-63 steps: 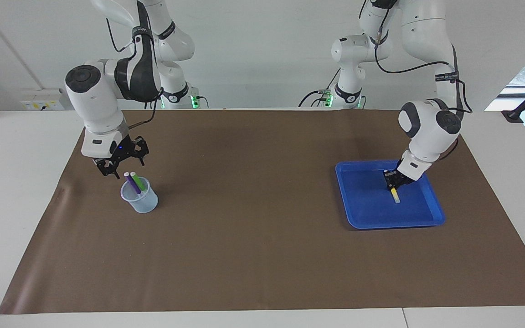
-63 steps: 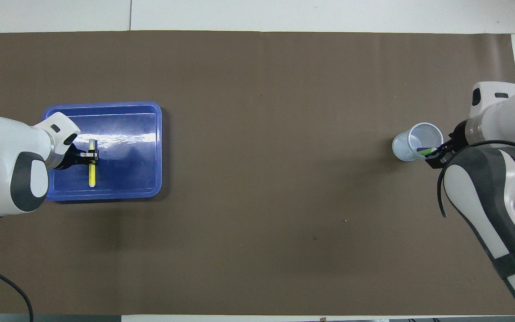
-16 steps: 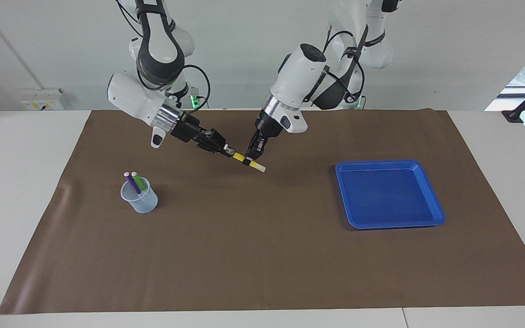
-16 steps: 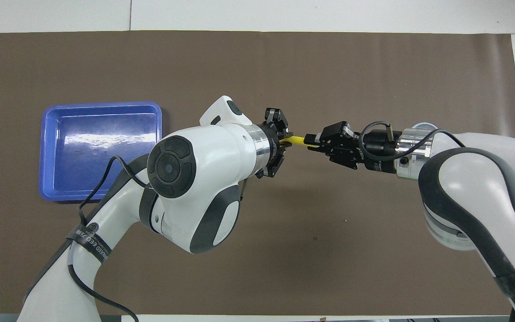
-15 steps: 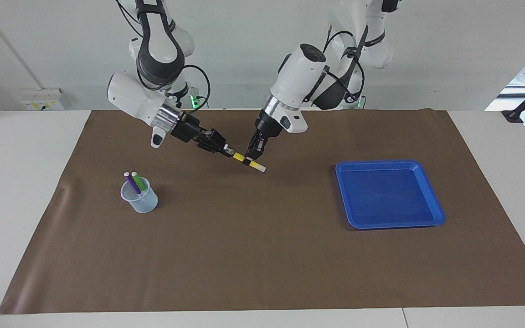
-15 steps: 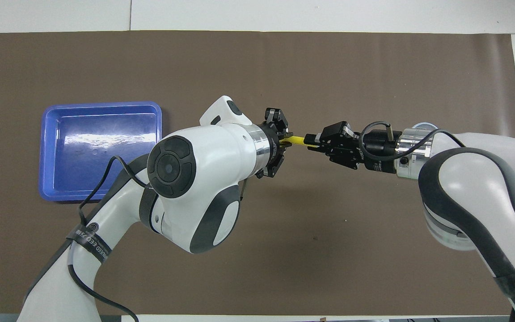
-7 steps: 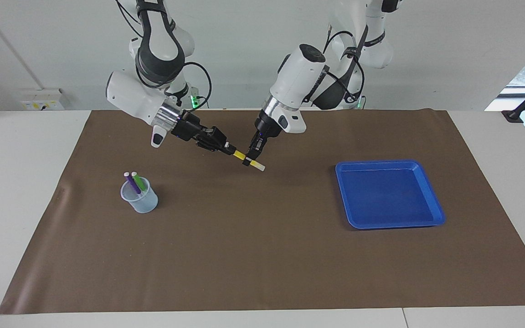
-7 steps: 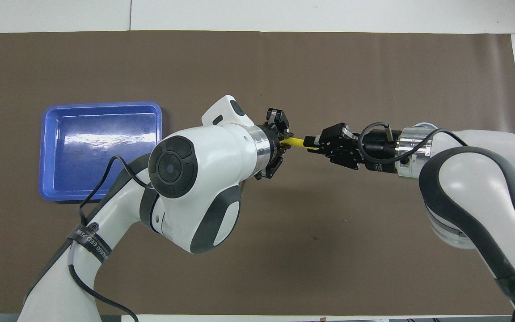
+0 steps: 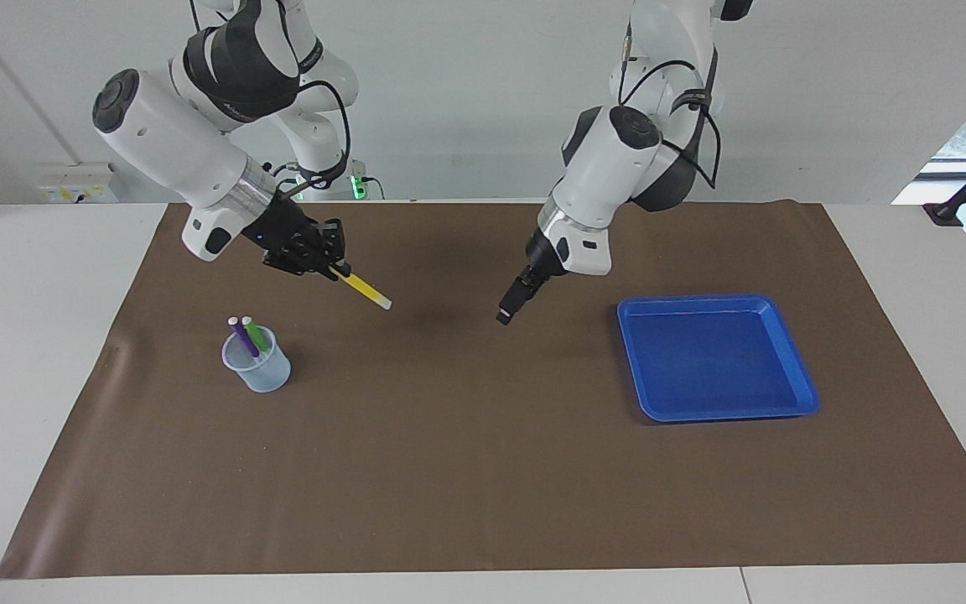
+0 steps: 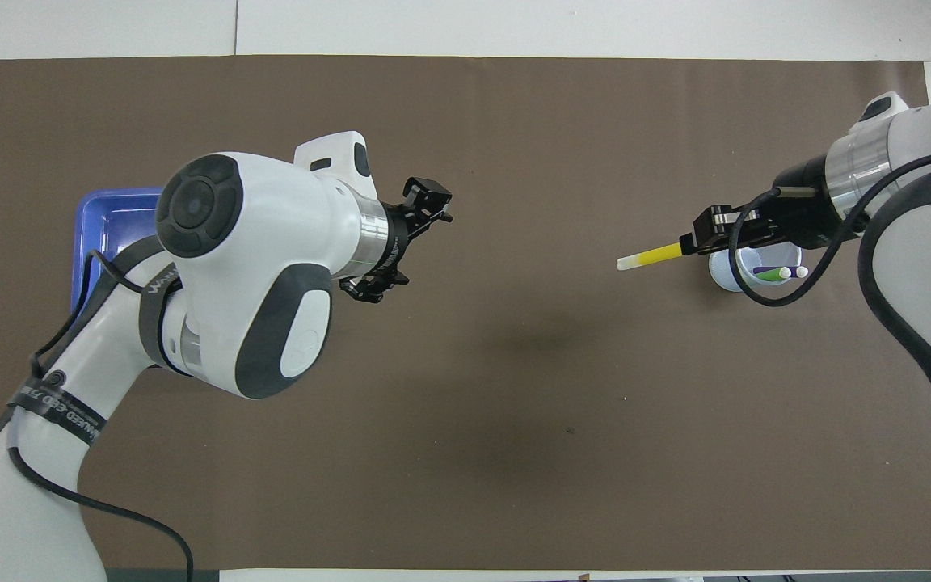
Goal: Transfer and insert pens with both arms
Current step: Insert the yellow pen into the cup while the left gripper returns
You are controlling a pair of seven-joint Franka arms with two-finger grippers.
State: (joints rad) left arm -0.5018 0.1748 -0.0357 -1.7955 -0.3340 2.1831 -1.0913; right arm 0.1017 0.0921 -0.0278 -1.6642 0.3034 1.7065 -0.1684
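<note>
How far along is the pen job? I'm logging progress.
Done: the purple pen and green pen stand in the clear cup, and the blue tray holds nothing. In hand: the right gripper holds the yellow pen above the mat; the left gripper hangs without one. Left: putting the yellow pen in the cup.

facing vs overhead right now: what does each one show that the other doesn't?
Facing only: the whole blue tray with nothing in it.

Overhead only: the left gripper with its fingers apart.

Both: the right gripper gripping the yellow pen above the brown mat, pale cap outward, and the purple and green pens in the cup.
</note>
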